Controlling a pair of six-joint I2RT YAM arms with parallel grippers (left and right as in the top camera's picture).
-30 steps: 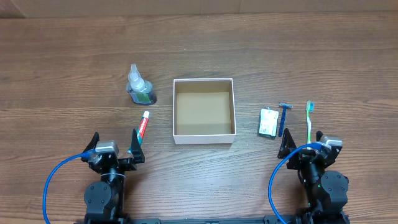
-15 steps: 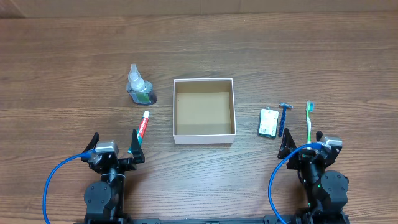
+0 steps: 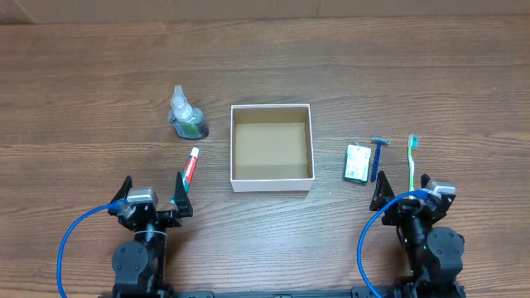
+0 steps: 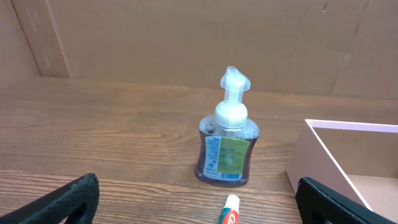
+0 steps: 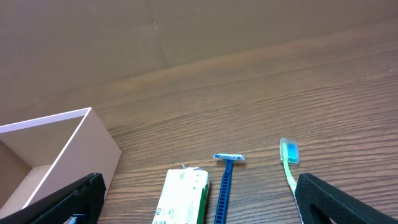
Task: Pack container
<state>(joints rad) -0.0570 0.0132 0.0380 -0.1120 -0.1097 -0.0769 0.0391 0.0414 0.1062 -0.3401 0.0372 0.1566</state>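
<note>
Nothing has shifted; my left gripper point(image 3: 153, 187) at seven o'clock and right gripper point(image 3: 402, 187) at five sit released, container point(image 3: 272, 185) unpacked

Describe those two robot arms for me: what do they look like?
The left arm and right arm are black, with chunky joints. Each trails a looping blue cable and carries a small silver-grey block near the wrist. The left claw and right claw each have two black, tapered fingers.
</note>
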